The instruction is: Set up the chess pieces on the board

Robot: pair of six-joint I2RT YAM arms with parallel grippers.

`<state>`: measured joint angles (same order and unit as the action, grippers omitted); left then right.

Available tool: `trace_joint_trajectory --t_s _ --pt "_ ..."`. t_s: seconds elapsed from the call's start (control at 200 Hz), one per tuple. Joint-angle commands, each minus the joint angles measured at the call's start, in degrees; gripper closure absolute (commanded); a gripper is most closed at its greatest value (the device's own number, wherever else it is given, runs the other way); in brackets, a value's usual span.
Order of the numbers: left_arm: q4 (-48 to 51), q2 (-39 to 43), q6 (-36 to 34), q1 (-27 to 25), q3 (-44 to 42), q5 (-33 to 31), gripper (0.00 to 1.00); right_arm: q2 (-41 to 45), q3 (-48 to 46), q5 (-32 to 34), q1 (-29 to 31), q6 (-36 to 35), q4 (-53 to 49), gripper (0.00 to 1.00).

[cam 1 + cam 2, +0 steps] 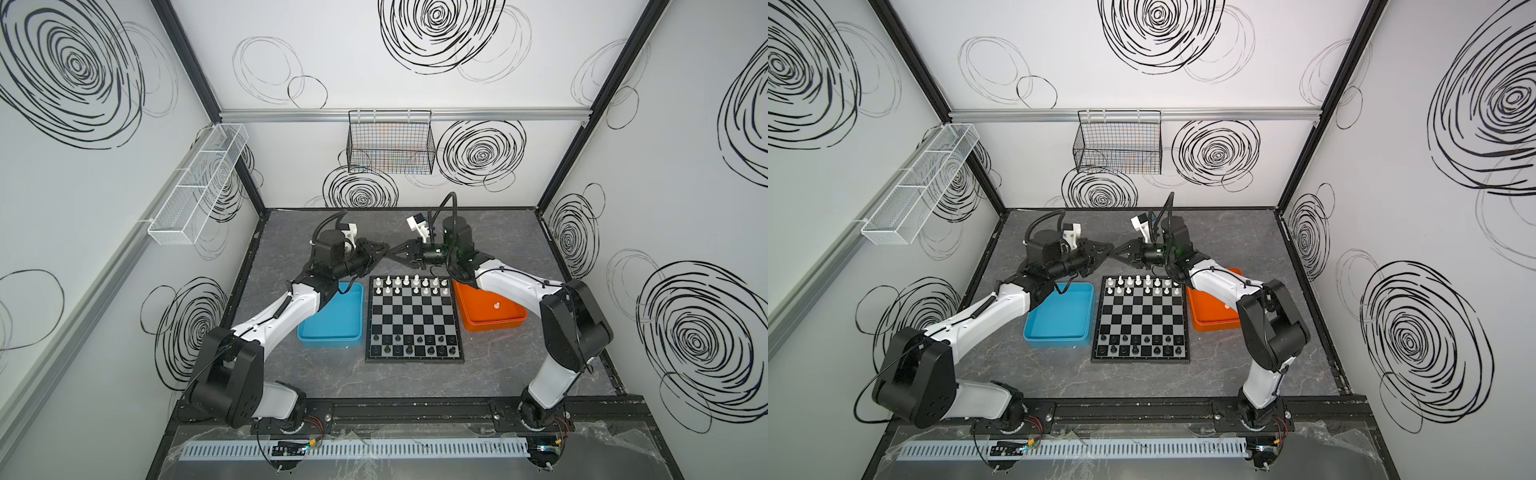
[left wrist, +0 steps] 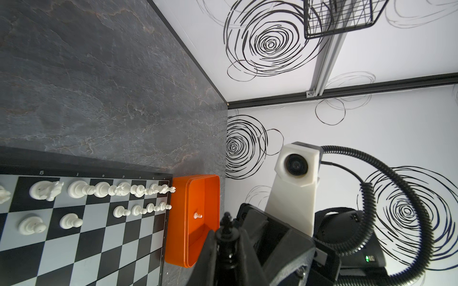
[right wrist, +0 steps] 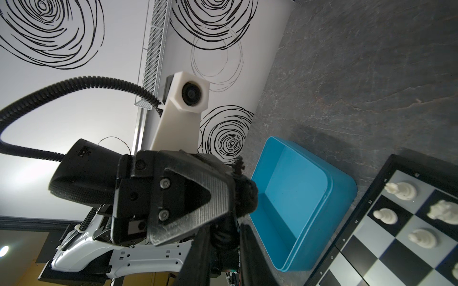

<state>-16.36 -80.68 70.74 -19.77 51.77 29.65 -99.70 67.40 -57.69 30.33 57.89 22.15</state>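
a robotics lab test cell: white walls [image 1: 353,62] scribbled with black spirals, an aluminium frame rail [image 1: 291,115], two robot arms [image 1: 286,309] mounted at a tabletop [image 1: 415,388].

The table top [image 1: 415,226] looks like dark grey stone, matt, with pale veins. The board [image 1: 413,320] is smooth, and its black and grey squares carry a dull sheen. The white chess pieces [image 2: 76,189] look like ivory-toned satin plastic. The black chess piece [image 2: 226,230] is glossy plastic. The blue tray [image 1: 332,316] and orange tray [image 1: 478,316] are smooth moulded plastic, softly shiny. The left gripper [image 1: 386,251] has fingers [image 3: 193,195] of matt black plastic with fine ribbed layers. The camera mount [image 3: 178,123] is white, waxy-looking plastic, and the hose [image 3: 99,80] is corrugated black plastic. The wire basket [image 1: 390,143] is black metal. The rail [image 1: 291,114] looks like brushed aluminium.
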Motion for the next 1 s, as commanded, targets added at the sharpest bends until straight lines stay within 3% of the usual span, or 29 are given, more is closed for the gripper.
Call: trace_joint_trajectory --t_s 0.0,0.345,0.996 --pt "-4.5 1.0 0.3 -0.1 -0.2 1.4 0.93 -0.2 0.9 -0.8 1.0 0.0 -1.0 0.82" --pt "-4.5 1.5 0.3 0.0 -0.6 1.5 0.66 0.5 1.3 -0.2 0.7 -1.7 -3.4 0.82" --pt "-1.4 1.7 -3.0 0.7 -0.1 3.2 0.5 2.5 1.8 1.4 0.4 -8.1 -10.5 0.82"
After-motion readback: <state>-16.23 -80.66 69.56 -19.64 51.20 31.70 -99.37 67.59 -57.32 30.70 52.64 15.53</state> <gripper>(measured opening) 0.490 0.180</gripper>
